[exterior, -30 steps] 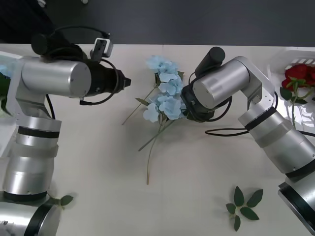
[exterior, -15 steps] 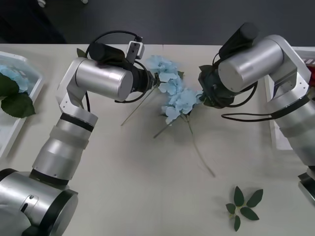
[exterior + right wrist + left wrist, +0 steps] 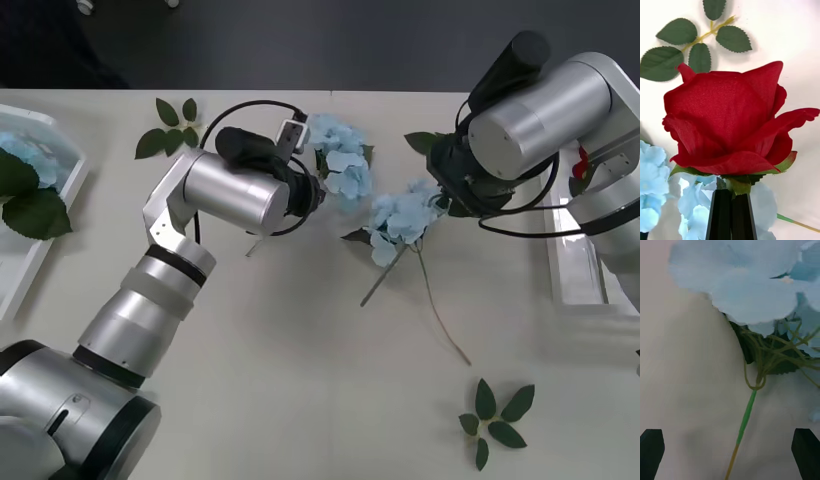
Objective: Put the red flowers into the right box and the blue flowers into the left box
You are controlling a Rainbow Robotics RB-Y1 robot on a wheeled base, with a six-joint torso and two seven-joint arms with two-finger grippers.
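The worktop (image 3: 300, 400) carries two white trays. The left box (image 3: 30, 265) sits at the left edge of the front view with a blue flower (image 3: 20, 150) and big green leaves in it. The right box (image 3: 570, 280) lies at the right edge, mostly behind the right arm; a bit of red shows by its upper rim.

Upper centre of the front view, one blue flower head (image 3: 338, 160) lies just beside the left gripper (image 3: 315, 190). In the left wrist view its black fingers (image 3: 651, 448) are spread wide at the two bottom corners, holding nothing, with a blue bloom (image 3: 741, 281) and its green stem (image 3: 747, 420) on the worktop between them.

The right gripper (image 3: 731, 213) has its fingers (image 3: 720, 215) pressed together on the base of a red flower (image 3: 730, 120). A second blue head (image 3: 405, 220) hangs by it, right of centre in the front view.

A leaf sprig (image 3: 495, 420) lies lower right, another (image 3: 168, 128) upper left.
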